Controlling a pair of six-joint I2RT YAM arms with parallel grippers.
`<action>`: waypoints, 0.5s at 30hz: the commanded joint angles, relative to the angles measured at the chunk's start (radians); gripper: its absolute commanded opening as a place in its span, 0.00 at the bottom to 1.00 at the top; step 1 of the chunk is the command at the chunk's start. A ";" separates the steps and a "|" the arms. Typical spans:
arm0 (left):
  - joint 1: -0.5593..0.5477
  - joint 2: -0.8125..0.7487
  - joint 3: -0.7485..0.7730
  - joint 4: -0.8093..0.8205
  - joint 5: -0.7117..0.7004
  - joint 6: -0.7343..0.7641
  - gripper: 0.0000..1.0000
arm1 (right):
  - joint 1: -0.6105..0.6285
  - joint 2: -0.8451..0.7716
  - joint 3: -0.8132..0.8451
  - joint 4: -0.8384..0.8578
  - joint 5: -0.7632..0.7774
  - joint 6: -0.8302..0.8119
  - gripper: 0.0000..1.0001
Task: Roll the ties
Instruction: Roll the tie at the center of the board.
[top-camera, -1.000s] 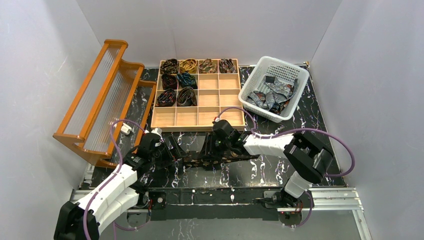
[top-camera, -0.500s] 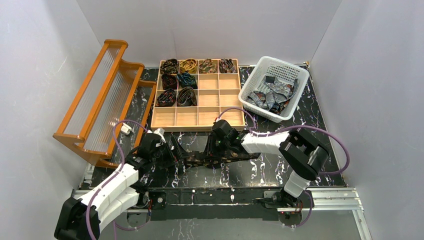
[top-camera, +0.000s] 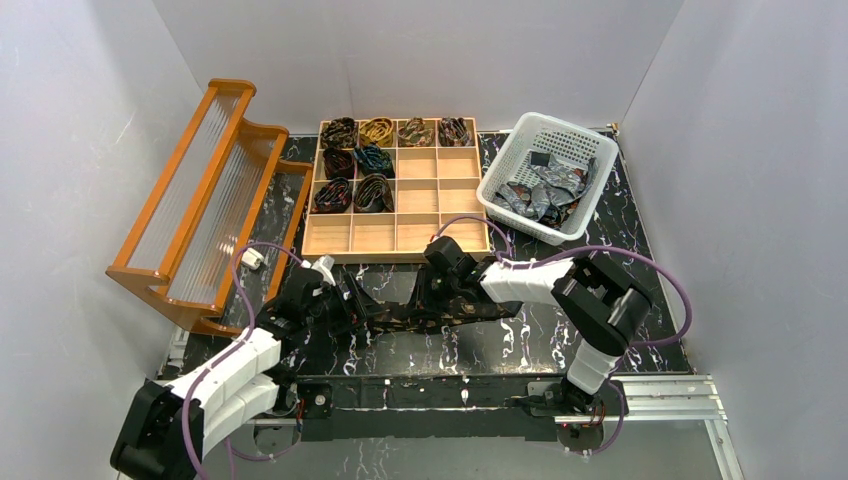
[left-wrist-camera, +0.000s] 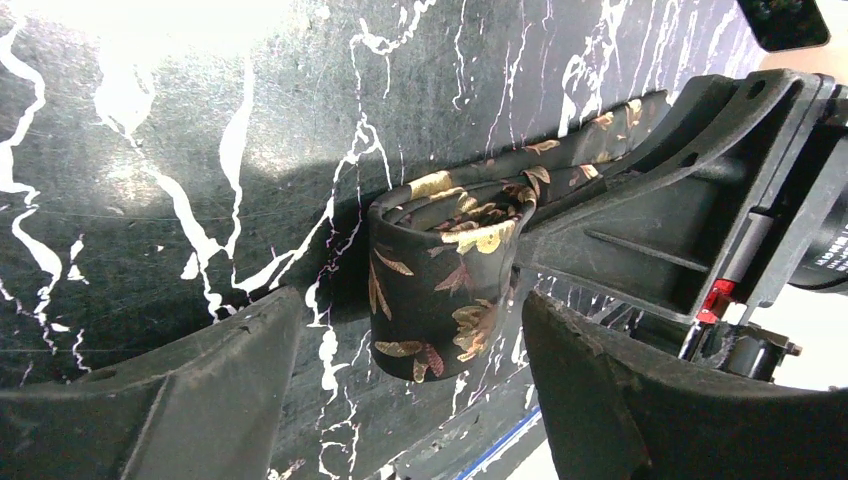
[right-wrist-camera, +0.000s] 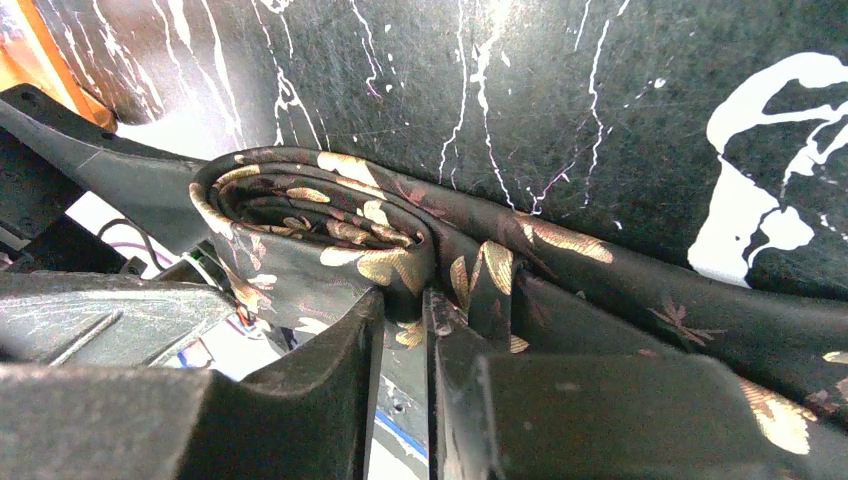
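Starting with the largest item, the black marbled table carries a wooden rack at left, a compartment tray at the far middle, and a white basket at far right. The tray holds eight coiled ties in its far-left cells. The basket holds loose grey ties.

One dark tie with gold leaf print lies on the near table between both arms, long axis left to right. Its left end is wound into a coil that appears to stand on edge.

The left gripper is spread wide, one finger on each side of the coil, neither touching it. The right gripper is nearly closed, pinching the fabric where the strip leaves the coil. The unrolled length trails rightward, so further rolling should advance along that axis.
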 joint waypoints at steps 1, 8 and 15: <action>0.005 0.012 -0.060 0.036 0.031 -0.039 0.76 | -0.006 0.034 0.001 -0.056 0.029 0.000 0.27; 0.005 0.039 -0.145 0.175 0.028 -0.101 0.70 | -0.010 0.047 -0.005 -0.046 0.010 0.006 0.25; 0.005 0.091 -0.202 0.325 0.033 -0.119 0.68 | -0.015 0.063 -0.006 -0.037 -0.012 0.009 0.24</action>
